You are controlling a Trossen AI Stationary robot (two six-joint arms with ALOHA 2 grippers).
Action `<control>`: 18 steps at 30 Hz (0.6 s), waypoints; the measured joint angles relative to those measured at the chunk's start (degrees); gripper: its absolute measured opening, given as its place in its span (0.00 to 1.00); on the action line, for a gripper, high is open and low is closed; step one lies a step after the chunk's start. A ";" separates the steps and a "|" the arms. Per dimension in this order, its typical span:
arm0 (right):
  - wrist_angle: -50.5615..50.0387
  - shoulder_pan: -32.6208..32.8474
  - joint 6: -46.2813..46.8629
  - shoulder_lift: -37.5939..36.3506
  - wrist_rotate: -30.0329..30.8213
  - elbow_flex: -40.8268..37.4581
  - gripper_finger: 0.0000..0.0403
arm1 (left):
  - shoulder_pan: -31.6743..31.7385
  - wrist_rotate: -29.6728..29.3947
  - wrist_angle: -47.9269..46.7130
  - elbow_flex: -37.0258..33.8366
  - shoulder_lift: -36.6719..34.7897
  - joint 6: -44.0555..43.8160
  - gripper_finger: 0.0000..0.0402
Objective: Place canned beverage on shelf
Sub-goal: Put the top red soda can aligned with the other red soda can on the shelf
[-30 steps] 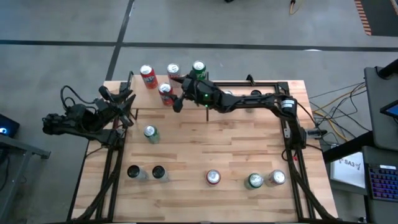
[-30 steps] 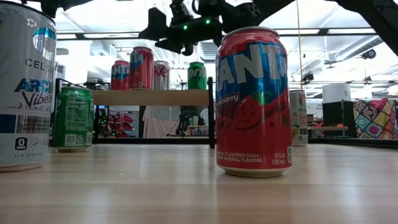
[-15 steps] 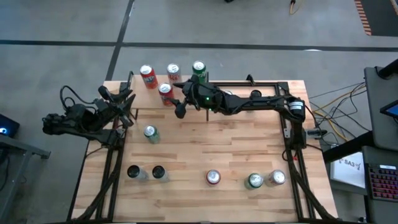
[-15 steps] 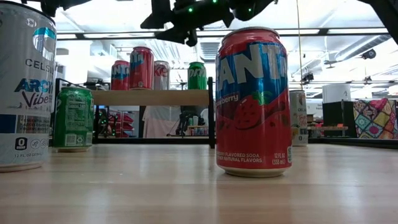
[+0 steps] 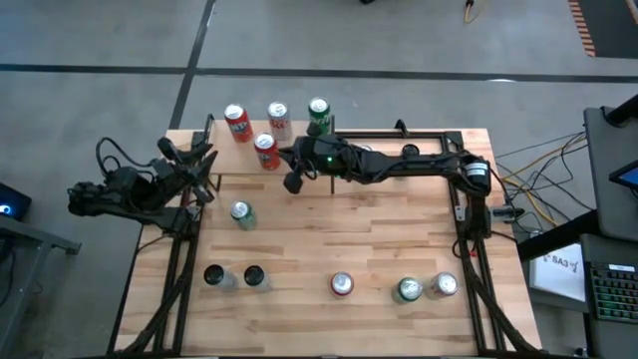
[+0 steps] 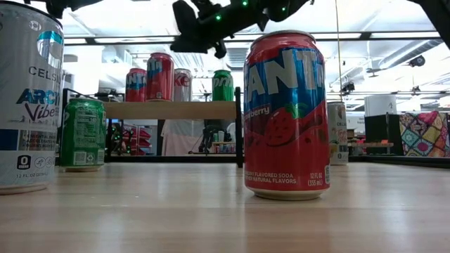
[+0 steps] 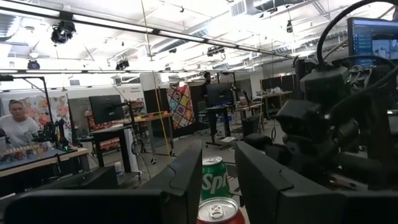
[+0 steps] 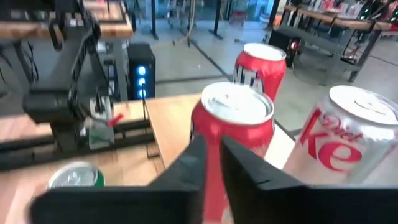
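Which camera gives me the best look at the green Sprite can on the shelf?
The low view: the green Sprite can stands side-on, unobstructed, on the shelf. The high view shows it partly covered by an arm; the left wrist view shows it partly between fingers; the right wrist view misses it.

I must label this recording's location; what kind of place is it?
Probably a robotics lab or workshop: an open hall with ceiling lights, workbenches with monitors, and a person at a bench beyond the table.
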 joint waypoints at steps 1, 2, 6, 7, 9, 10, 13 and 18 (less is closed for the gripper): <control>-1.19 0.00 -0.35 -0.42 -0.02 0.00 0.04 | 0.00 0.20 -0.47 0.00 0.29 -0.03 0.20; -2.47 0.00 -0.38 -0.95 -0.02 0.00 0.04 | 0.00 0.76 -0.91 0.00 0.74 -0.05 0.20; -8.85 0.02 -1.58 -3.84 -0.02 0.00 0.03 | 0.00 6.74 -1.26 0.05 3.93 -1.67 0.17; -11.05 0.02 -2.24 -4.57 -0.01 0.00 0.03 | 0.00 8.01 -1.37 0.23 5.21 -2.39 0.16; -15.22 0.00 -4.12 -6.19 -0.01 0.00 0.03 | 0.00 8.38 -1.38 1.09 8.15 -3.53 0.10; -17.73 0.00 -5.01 -6.98 0.02 0.00 0.03 | 0.00 7.96 -1.38 1.59 9.66 -3.84 0.07; -23.25 -0.04 -7.76 -9.40 0.00 0.00 0.03 | 0.00 7.80 -1.31 3.40 14.34 -4.60 0.01; -29.64 -0.12 -11.36 -12.96 -0.02 0.00 0.03 | 0.91 7.90 -1.32 7.83 23.71 -4.55 0.00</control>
